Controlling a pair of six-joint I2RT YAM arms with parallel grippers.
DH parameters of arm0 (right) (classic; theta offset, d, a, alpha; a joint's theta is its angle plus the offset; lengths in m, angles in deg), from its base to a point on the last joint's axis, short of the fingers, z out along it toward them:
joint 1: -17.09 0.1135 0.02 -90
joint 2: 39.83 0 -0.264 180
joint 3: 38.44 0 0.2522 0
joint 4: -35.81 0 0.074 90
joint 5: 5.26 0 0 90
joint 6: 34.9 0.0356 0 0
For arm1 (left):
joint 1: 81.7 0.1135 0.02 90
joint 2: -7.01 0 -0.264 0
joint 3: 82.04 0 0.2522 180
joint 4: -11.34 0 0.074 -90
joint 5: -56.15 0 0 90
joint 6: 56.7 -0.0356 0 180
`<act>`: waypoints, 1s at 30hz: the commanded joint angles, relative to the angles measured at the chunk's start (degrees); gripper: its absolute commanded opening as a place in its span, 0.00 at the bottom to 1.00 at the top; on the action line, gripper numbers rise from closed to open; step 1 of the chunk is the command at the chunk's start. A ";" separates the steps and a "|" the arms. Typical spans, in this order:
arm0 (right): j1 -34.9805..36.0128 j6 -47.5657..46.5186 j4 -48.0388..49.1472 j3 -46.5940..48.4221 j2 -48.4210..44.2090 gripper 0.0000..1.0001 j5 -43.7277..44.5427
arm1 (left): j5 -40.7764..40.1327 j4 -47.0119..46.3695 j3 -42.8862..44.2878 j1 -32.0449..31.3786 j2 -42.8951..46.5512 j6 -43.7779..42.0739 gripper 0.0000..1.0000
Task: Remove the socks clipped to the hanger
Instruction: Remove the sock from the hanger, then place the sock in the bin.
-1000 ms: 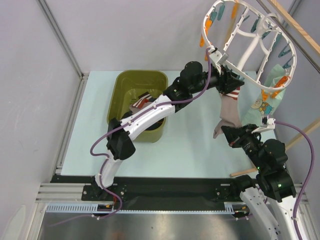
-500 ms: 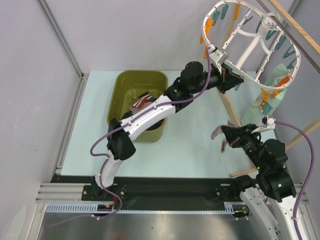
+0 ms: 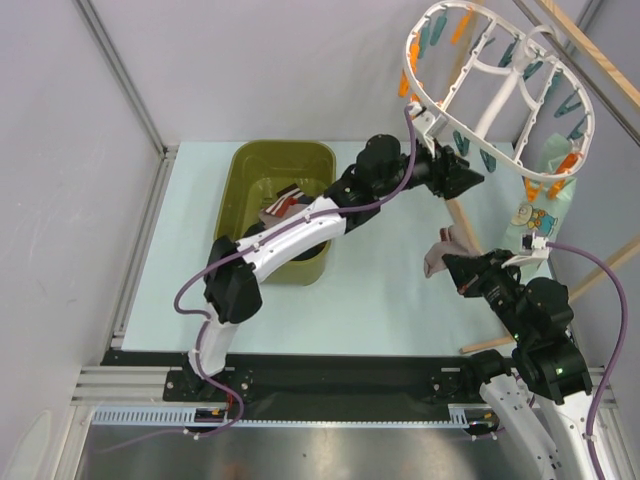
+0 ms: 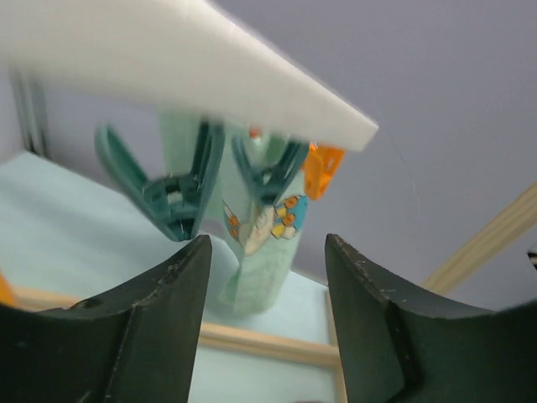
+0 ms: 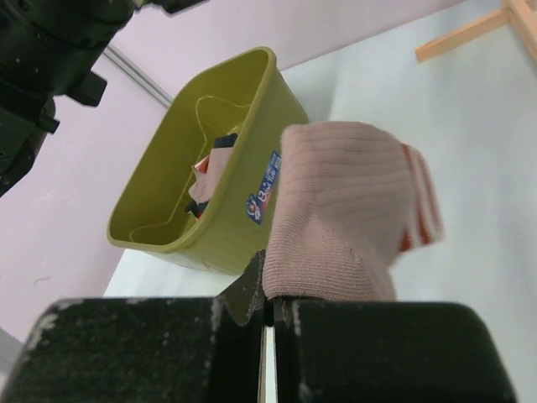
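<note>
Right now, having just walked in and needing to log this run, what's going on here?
The right gripper is shut on a pinkish sock, holding it above the table, clear of the white hanger. The left gripper is open, close under the hanger's rim beside teal pegs, gripping nothing. A mint bear-print sock hangs clipped on the hanger's right side. The olive tub already holds some socks.

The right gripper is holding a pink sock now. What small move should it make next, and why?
Probably swing left toward the olive tub, then release there. The right gripper is shut on the pink sock, which hangs clear of the hanger, and the tub holds other socks. A mint sock is clipped to the hanger and waits its turn.
</note>
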 commanded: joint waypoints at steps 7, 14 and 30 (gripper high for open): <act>-0.23 -2.22 -8.78 0.94 0.58 0.00 0.68 | 2.38 -7.96 -23.89 0.89 18.78 2.53 0.67; 0.56 -0.21 -7.65 5.77 10.24 0.00 -2.57 | -5.15 3.44 -37.97 4.22 35.74 -1.43 0.68; 39.85 -6.95 5.54 39.65 49.61 0.00 31.01 | -18.96 24.21 -58.27 19.96 72.41 -6.62 0.74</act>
